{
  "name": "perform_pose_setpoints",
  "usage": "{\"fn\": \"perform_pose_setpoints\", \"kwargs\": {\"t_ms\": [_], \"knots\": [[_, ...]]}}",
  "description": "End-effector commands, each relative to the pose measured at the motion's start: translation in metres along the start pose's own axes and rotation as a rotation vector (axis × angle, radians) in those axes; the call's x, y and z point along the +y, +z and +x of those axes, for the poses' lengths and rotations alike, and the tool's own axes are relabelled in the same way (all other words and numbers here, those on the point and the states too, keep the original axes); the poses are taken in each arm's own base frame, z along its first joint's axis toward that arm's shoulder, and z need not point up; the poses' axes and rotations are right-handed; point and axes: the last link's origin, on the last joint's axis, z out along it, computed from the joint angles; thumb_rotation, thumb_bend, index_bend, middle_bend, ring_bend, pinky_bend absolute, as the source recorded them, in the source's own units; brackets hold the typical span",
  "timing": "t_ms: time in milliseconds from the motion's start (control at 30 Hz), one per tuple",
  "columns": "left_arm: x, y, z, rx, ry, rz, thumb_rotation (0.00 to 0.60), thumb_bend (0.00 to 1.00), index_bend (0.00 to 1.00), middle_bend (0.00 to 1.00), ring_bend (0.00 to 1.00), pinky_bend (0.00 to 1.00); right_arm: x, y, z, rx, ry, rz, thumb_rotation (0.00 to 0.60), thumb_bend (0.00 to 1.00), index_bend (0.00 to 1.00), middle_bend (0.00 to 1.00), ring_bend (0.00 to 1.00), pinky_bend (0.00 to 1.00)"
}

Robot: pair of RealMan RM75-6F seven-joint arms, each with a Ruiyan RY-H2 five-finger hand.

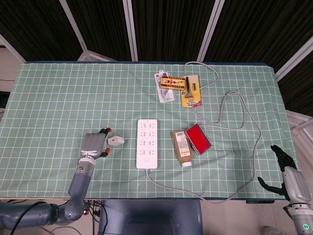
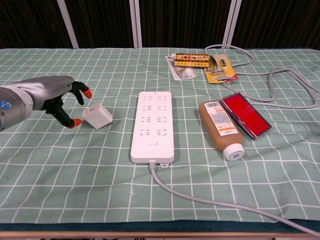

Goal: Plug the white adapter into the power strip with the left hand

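Small white cube-shaped plug adapter (image 2: 97,115) lies on the green checked worktop (image 2: 75,165), just left of the long white power strip (image 2: 153,125), whose long axis runs front to back. Left hand (image 2: 47,95) sits immediately left of the adapter, far nearer than the right hand (image 1: 288,171) at the table's right edge. Orange-tipped fingers (image 2: 76,123) spread moderately, bracketing the adapter's left side, holding nothing; contact cannot be told.

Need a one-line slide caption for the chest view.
Left hand, fingers apart, reaches for the white adapter lying beside the power strip.

Matt white plastic power strip (image 2: 153,126) on checked green cloth (image 2: 75,165).
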Motion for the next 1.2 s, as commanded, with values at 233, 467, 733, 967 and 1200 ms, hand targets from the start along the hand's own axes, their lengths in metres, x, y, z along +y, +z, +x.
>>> {"fn": "perform_pose_setpoints", "kwargs": {"t_ms": [233,467,733,967,1200], "knots": [[0.009,0.008,-0.006,-0.012,-0.007,-0.009,0.6,0.32,0.28,0.33,0.84,0.93,0.0,0.001,0.0,-0.002,0.007,-0.006,0.6,0.34,0.0,0.0,0.0,0.0],[0.014,0.012,-0.008,-0.015,-0.009,-0.015,0.6,0.33,0.29,0.33,0.84,0.93,0.0,0.001,0.001,-0.003,0.011,-0.009,0.6,0.34,0.0,0.0,0.0,0.0],[0.017,0.015,-0.008,-0.016,-0.002,-0.026,0.6,0.4,0.31,0.34,0.84,0.93,0.0,0.0,0.001,-0.003,0.013,-0.011,0.6,0.34,0.0,0.0,0.0,0.0],[0.016,0.014,-0.008,-0.015,0.01,-0.025,0.6,0.44,0.34,0.36,0.84,0.93,0.0,0.001,0.001,-0.002,0.015,-0.011,0.6,0.34,0.0,0.0,0.0,0.0],[0.015,0.014,-0.011,-0.021,0.023,-0.024,0.6,0.44,0.35,0.37,0.84,0.93,0.0,0.0,0.001,-0.001,0.012,-0.009,0.6,0.34,0.0,0.0,0.0,0.0]]}}
